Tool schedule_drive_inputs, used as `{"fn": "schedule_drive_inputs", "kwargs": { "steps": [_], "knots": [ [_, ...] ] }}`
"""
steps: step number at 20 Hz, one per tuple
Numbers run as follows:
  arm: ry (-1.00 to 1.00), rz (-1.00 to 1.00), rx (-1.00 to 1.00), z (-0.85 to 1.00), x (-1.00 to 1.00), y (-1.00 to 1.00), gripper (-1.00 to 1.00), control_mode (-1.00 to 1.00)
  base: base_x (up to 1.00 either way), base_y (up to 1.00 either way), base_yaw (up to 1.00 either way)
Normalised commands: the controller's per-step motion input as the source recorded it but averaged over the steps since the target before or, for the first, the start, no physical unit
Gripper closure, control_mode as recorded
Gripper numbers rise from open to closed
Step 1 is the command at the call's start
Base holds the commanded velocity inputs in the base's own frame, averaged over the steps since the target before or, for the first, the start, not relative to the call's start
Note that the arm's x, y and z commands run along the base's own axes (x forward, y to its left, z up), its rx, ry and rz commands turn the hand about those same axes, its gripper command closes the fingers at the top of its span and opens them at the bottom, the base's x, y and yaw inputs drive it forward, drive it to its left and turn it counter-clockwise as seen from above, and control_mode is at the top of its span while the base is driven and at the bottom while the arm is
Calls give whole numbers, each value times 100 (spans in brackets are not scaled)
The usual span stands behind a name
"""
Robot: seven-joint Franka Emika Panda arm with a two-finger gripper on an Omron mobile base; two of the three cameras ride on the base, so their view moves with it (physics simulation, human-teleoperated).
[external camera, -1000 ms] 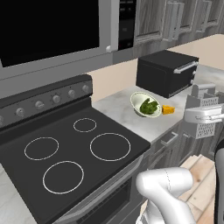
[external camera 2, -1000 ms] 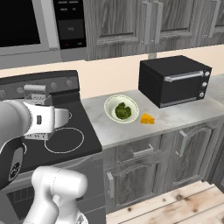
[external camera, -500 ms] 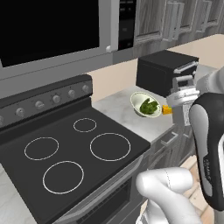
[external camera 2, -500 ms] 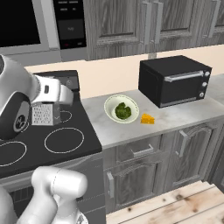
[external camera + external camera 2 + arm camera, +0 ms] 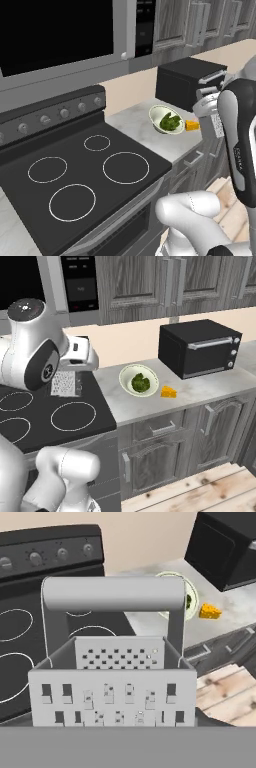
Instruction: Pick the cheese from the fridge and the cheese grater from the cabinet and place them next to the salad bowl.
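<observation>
My gripper (image 5: pixel 66 372) is shut on the cheese grater (image 5: pixel 64 384), a silver perforated box with a top handle. It hangs in front of the stove (image 5: pixel 45 416) and counter. In the hand view the cheese grater (image 5: pixel 112 677) covers my fingers. In the left base view my arm partly hides the cheese grater (image 5: pixel 218 125). The salad bowl (image 5: pixel 138 380), with its green leaves, sits on the counter right of the stove. The orange cheese (image 5: pixel 169 392) lies beside it. The salad bowl (image 5: pixel 167 120) and the cheese (image 5: pixel 191 125) also show from the left. The hand view shows the cheese (image 5: pixel 209 611) past the grater's handle.
A black toaster oven (image 5: pixel 200 347) stands at the back of the grey counter (image 5: pixel 150 406), right of the bowl. A microwave (image 5: pixel 60 35) hangs over the stove, with dark grey wall cabinets (image 5: pixel 150 281) beside it. Bare counter lies in front of the bowl.
The arm has swung round and carried the grater from low at the stove's side up and closer to the counter. Bowl and cheese have not moved.
</observation>
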Motion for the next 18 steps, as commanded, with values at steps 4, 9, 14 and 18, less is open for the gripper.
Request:
{"fn": "schedule_drive_inputs", "kwargs": {
  "steps": [4,9,14,18],
  "knots": [
    [0,17,0,-51,59,-43,100,-100,0,0,0],
    [-5,19,1,-61,46,-28,100,-100,0,0,0],
    [-7,20,4,-45,51,-14,100,-100,0,0,0],
    [-6,20,9,-25,40,-18,100,-100,0,0,0]
  ]
}}
